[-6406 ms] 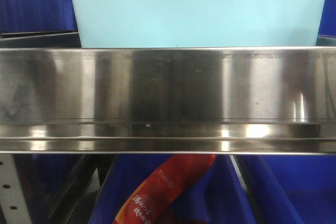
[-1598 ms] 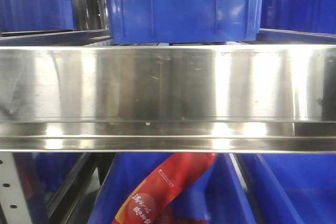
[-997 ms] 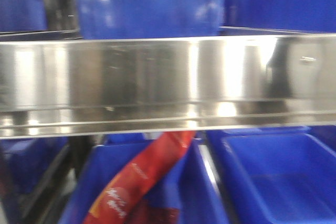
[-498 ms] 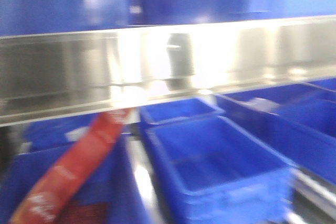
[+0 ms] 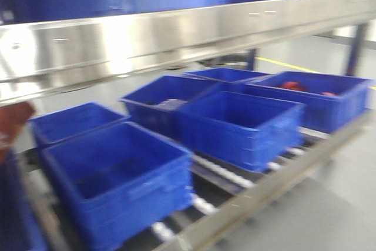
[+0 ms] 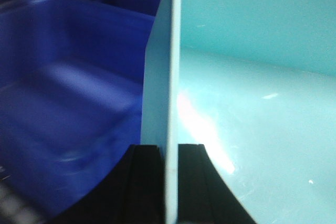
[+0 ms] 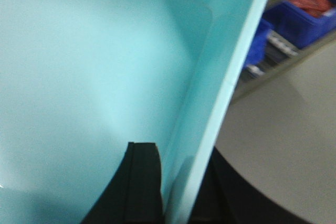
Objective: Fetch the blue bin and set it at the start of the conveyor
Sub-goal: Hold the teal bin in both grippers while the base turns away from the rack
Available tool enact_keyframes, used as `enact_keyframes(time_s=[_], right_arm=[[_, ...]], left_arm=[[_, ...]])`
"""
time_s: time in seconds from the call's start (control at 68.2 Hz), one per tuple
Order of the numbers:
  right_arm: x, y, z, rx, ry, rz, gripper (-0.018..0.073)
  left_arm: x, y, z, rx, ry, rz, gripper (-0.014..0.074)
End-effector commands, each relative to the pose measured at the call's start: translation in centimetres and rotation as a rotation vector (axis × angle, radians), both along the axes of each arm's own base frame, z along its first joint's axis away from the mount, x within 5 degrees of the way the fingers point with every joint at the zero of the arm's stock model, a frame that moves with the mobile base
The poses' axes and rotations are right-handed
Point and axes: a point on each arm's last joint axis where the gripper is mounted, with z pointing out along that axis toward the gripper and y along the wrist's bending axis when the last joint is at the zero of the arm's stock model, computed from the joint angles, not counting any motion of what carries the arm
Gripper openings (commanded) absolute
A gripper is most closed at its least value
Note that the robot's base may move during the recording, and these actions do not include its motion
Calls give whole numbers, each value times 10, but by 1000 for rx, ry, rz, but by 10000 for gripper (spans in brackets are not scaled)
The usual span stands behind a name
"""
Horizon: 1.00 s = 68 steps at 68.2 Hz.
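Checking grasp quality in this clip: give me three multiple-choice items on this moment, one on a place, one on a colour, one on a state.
1. Where do the fingers of the left pincer sit?
A) one on either side of a wall of the blue bin
B) both in free air
C) flat on the floor

2. What colour is the held bin?
A) red
B) pale turquoise
C) black

3. The right pincer is:
A) wide open, holding nothing
B) out of view
C) shut on the bin's wall

Key: 1 A, the left wrist view shows one black finger on each side of the wall. 2 B, that colour fills much of both wrist views. 3 C, its fingers clamp the wall from both sides.
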Motion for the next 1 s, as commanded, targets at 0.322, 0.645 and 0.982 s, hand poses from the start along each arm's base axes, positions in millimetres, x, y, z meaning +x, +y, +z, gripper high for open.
enact_keyframes(time_s=[0.322, 0.645, 0.982], right_arm=[[-1, 0, 4, -15, -29, 20, -153], [-1, 0, 4, -15, -29, 20, -153], [-1, 0, 4, -15, -29, 20, -153]], left_arm=[[-8, -3, 17, -94, -91, -33, -111], [-8, -3, 17, -91, -92, -32, -111], [-8, -3, 17, -89, -93, -31, -111]])
